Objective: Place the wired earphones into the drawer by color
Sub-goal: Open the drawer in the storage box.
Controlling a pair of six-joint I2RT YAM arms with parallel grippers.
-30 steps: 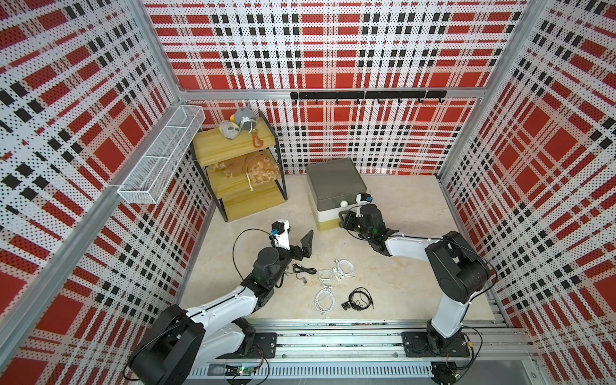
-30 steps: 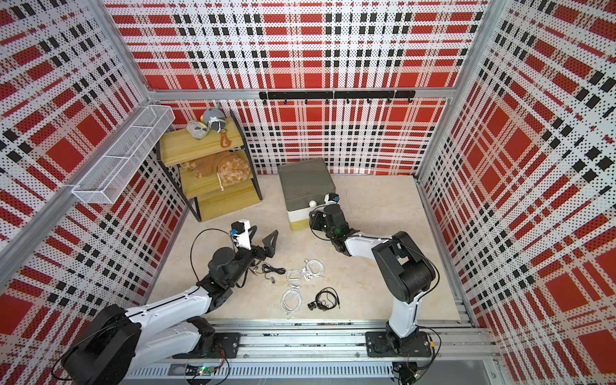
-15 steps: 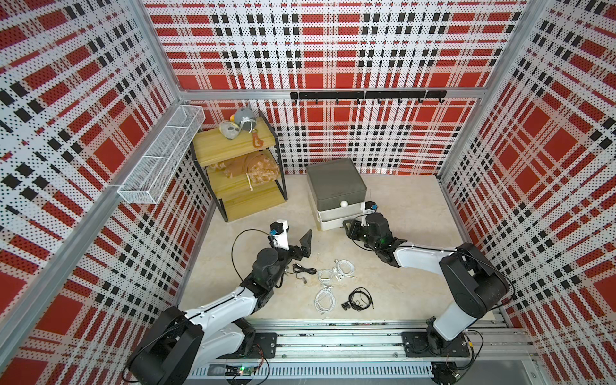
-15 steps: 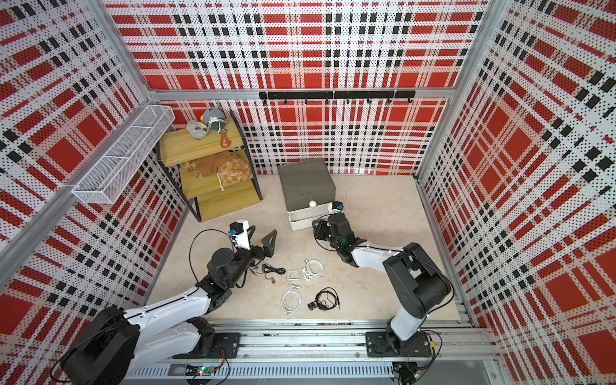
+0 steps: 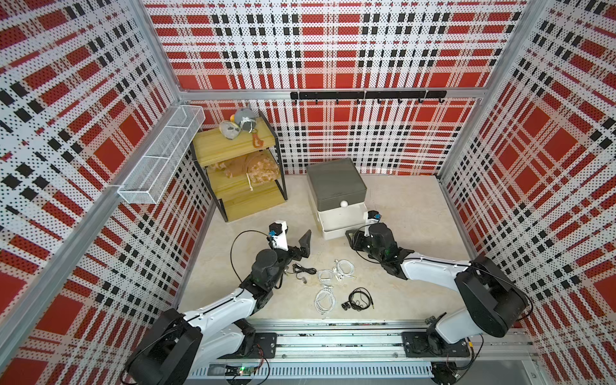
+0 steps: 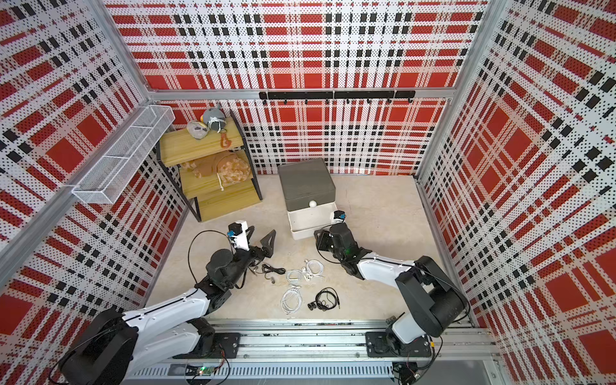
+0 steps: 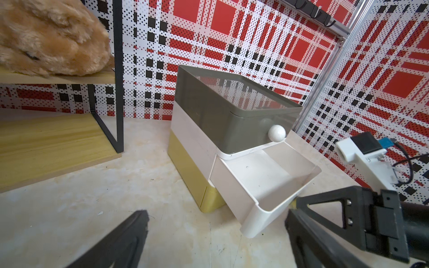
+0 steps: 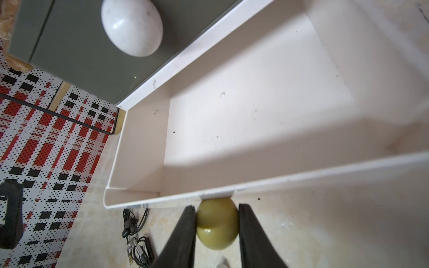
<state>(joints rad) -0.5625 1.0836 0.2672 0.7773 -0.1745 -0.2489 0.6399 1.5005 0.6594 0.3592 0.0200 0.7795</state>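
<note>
The left arm (image 5: 220,306) and the right arm (image 5: 430,270) had smooth white link shells set between bulky, rounded black joint housings (image 5: 490,300). The left gripper (image 6: 262,230) and the right gripper (image 8: 216,208) bore flat matt black fingers (image 8: 181,239), tapering like triangles, with small screws at the root. Each wrist carried a white camera block (image 5: 278,231) with a blue plug, and a thin black cable (image 5: 232,253) looped from the left one.
</note>
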